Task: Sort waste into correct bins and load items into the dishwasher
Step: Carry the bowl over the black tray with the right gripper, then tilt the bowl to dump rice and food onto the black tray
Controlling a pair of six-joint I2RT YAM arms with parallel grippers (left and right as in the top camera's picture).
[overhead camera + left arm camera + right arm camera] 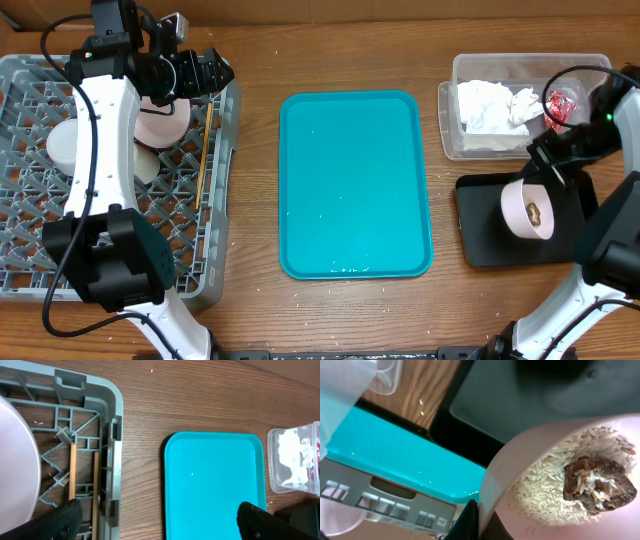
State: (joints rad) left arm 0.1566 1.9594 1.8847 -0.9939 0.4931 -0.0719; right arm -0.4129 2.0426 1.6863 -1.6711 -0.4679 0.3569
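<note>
**A:** What do we list first?

**B:** The largest. Item one: the wooden table [260, 55]. Item two: the grey dish rack [226, 200], at the table's left end. We count white dishes [60, 142] inside it, partly hidden by the left arm, so we cannot say which is which.

**A:** Then the trays?

**B:** Item three: the teal tray [355, 185], mid-table, between the rack and the bins. Item four: the clear tub [470, 65], far right. Item five: the black tray [480, 235], just in front of the tub.

**A:** And the arms' ends?

**B:** We note the left gripper [212, 72] above the rack's far right corner, fingers wide apart, holding nothing. The right gripper [538, 172] is clamped on the rim of a bowl [527, 210].

**A:** Where do we log that bowl?

**B:** Item six: tipped on its side over the black tray, mouth facing the camera.

**A:** The smaller entries?

**B:** Item seven: white napkins [490, 105], in the tub. Item eight: chopsticks [205, 150], lying in the rack along its right wall. Item nine: a red wrapper [562, 103], in the tub beside the napkins. Item ten: rice [545, 490] clinging inside the bowl, with a brown lump [597, 477] on it.
</note>
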